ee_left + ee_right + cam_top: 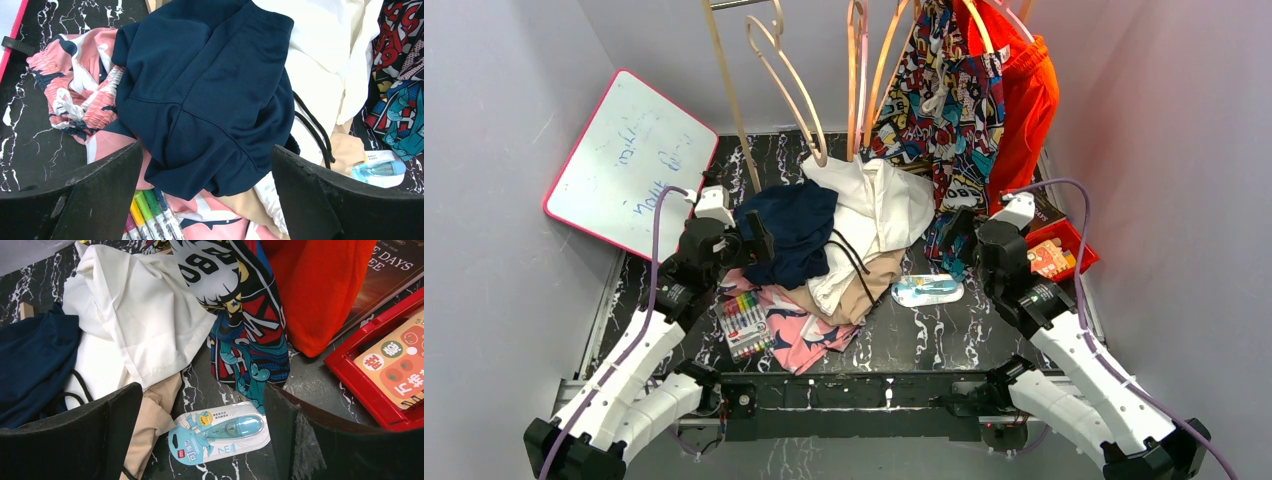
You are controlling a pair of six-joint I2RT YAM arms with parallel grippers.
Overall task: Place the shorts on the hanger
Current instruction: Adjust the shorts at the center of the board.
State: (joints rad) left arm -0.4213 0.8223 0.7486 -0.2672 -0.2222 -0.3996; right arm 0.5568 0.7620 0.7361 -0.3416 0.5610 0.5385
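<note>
Where the left gripper [207, 149] is hovering: well above the left side of the shorts [200, 85], its two fingers standing wide apart with nothing between them, probably so that a fold can be pinched from above.
Shorts: lying crumpled on the left side of the heap, on top of the other clothes. This is leaving them free to lift without dragging anything along.
Beneath the shorts: a pink patterned garment [75, 85] and a white garment [879, 200] are lying bunched, and a pack of markers [145, 210] is poking out by the left finger.
Cord [310, 125]: trailing over the white garment. It is probably the shorts' drawstring, and its ends are in view.
Right gripper [202, 390]: hanging high beyond a correction tape pack [220, 435], fingers also spread and holding nothing. It is sitting well apart from the shorts, seemingly waiting to steady the hanger or take a second corner.
Hanger [880, 80]: hanging upright at the back, beyond the heap, among paler hangers. Its hook is running out of view.
Printed shorts [240, 315] and orange shorts [315, 290]: hanging to the right of it, already up.
Step in hand: the grasp is not yet being made, so the task is looking barely begun.
</note>
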